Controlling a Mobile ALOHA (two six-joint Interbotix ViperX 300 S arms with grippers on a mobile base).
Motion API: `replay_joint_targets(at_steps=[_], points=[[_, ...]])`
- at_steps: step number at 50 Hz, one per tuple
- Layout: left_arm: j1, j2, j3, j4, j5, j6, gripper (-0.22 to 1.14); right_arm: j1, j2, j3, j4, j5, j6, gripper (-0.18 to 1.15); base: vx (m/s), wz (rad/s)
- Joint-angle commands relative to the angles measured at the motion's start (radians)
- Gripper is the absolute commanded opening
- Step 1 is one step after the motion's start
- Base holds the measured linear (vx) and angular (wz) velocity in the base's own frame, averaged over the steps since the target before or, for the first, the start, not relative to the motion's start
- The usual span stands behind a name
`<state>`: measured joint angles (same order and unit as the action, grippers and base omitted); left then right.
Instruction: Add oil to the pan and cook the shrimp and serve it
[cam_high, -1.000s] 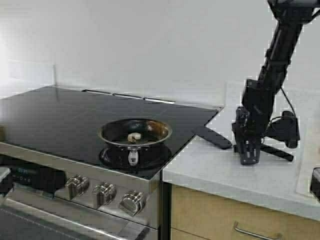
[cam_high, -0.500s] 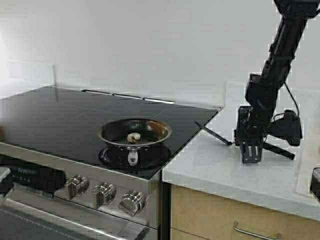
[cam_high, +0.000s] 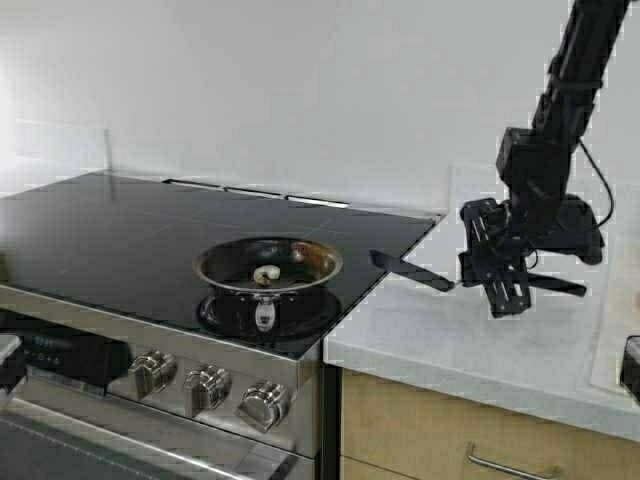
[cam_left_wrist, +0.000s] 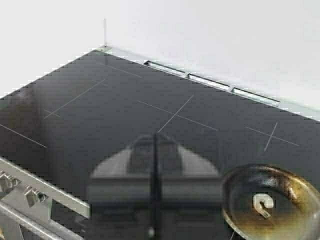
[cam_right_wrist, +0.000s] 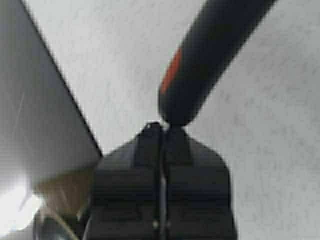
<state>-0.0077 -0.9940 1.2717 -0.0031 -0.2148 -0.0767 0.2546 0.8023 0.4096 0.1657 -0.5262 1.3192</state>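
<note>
The pan (cam_high: 300, 262) sits on the front right of the black cooktop (cam_high: 120, 230), its short handle toward the knobs. The pale curled shrimp (cam_high: 266, 274) lies in its middle. My right gripper (cam_high: 497, 280) hangs above the white counter, shut on a black spatula (cam_high: 405, 269) whose blade points at the stove's edge. In the right wrist view the spatula handle (cam_right_wrist: 210, 55), marked red, juts past the right gripper (cam_right_wrist: 162, 130). My left gripper (cam_left_wrist: 155, 137) is shut and empty high in front of the stove, away from the pan (cam_left_wrist: 290, 195) and shrimp (cam_left_wrist: 262, 204). The oil is out of view.
Three steel knobs (cam_high: 208, 385) line the stove front below the pan. The white counter (cam_high: 450, 340) lies right of the stove, over a wooden drawer (cam_high: 480, 445). A white wall backs both.
My right gripper has risen from the counter and tilted, lifting the spatula with it; the blade has swung left toward the stove. Pan and shrimp have not moved.
</note>
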Motion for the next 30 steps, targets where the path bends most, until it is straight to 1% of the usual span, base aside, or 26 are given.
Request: replay_joint_targets(at_steps=[1, 9, 18, 30], points=[[0.002, 0.006, -0.026, 0.002, -0.005, -0.003, 0.03, 0.005, -0.051, 0.021, -0.066, -0.06, -0.002, 0.11, 0.0, 0.0], [0.002, 0.006, -0.023, 0.002, -0.005, -0.009, 0.03, 0.006, -0.046, 0.055, -0.106, -0.135, 0.009, 0.11, 0.0, 0.0], [0.0, 0.005, -0.023, 0.002, -0.005, -0.021, 0.03, 0.04, -0.078, 0.112, -0.117, -0.23, 0.002, 0.08, 0.0, 0.0], [0.0, 0.005, -0.02, 0.002, -0.005, -0.023, 0.03, 0.1, -0.135, 0.161, -0.117, -0.235, 0.0, 0.08, 0.0, 0.0]])
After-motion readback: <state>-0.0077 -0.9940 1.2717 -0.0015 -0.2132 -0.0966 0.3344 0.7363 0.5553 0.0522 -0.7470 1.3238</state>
